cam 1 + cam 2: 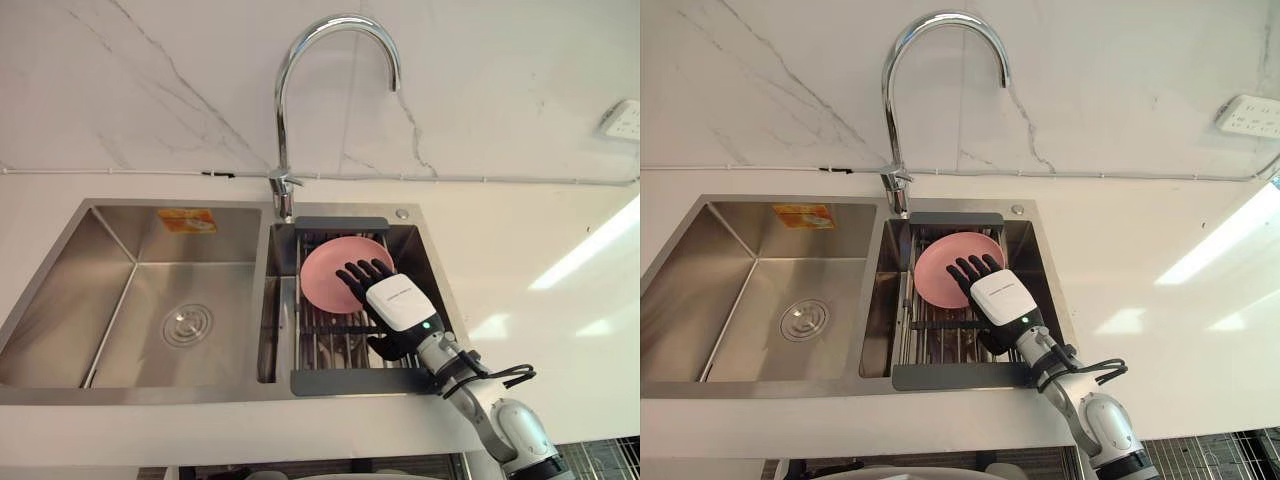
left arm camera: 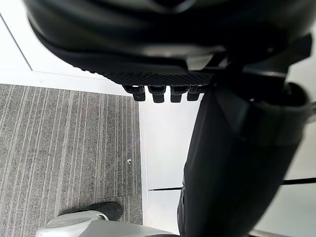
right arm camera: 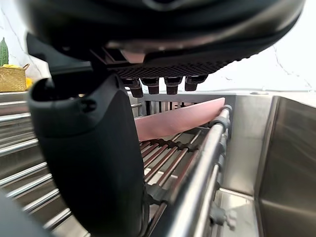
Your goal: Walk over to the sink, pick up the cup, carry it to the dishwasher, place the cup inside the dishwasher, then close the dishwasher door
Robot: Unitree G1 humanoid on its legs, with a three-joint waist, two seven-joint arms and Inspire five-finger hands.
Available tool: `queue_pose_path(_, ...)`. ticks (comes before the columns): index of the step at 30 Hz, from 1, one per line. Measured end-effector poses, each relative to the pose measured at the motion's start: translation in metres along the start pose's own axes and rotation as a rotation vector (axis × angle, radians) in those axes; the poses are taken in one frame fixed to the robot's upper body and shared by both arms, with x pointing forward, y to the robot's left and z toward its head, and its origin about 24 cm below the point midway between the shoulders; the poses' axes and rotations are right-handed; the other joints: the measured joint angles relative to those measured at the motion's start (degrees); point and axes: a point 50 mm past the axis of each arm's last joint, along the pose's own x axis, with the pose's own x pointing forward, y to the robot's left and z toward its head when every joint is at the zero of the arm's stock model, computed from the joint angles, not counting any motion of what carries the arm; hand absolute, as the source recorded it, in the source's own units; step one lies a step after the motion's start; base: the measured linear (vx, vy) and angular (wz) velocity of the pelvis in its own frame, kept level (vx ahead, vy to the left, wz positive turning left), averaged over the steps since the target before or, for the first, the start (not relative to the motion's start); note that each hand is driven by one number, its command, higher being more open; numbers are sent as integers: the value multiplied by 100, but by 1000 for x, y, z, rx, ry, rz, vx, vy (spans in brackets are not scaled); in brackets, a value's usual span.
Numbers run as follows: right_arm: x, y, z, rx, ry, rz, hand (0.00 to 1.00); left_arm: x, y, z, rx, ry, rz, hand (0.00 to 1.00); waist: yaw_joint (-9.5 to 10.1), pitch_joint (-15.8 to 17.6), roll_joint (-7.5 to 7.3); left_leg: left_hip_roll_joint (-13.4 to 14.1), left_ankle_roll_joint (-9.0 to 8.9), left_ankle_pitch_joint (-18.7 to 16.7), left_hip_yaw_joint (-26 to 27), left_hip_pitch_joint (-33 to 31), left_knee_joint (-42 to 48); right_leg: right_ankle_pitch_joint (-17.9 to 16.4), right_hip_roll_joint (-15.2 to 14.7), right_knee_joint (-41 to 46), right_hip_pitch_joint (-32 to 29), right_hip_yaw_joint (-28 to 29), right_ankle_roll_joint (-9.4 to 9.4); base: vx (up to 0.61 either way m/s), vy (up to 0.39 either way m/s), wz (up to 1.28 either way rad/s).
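Obs., sink station. No cup to be made out; what you have in the sink (image 1: 60, 300) is a pink plate (image 1: 330, 265).
- Plate: round, plain matt pink, shallow, with a low raised rim. It sits tilted on the dark drain rack (image 1: 340, 345) that spans the right basin, its far edge close to the rack's back bar, below the faucet (image 1: 300, 60). In the right wrist view it reads as a thin pink band (image 3: 177, 118) lying across the metal bars.
- Right hand (image 1: 398, 305): reached out over the rack, back of the hand up. Its fingers (image 1: 362, 272) are straight and slightly spread, their tips over the near right part of the plate. You cannot tell whether they touch it. Nothing is held.
- Left hand (image 2: 163, 74): down by the grey carpet floor (image 2: 64, 148), fingers relaxed, holding nothing.
- Left basin (image 1: 180, 300): bare steel with a round drain.
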Motion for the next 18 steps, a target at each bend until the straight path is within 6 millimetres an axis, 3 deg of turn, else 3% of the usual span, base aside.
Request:
queue_pose_path(13,6,8,-1,-2,68,-84,100,1,3,1,35,-14,21,100,20,-37,-54,-3,-21,124,-93,9,-77,22,-6,-2,0,-84,-24,-59,-20,3)
queue_pose_path(14,7,9,-1,-2,70,-86,0,1,3,1,35,-14,21,100,20,-38,-55,-4,-21,130,-98,7,-83,23,-7,-2,1,-90,-26,-96,-17,6)
queue_pose_path(18,12,10,-1,-9,73,-139,0,1,4,1,38,-15,30,100,21,-40,-58,2,-88,189,-119,-14,-154,-11,-8,-3,-19,-134,-59,-111,-23,2)
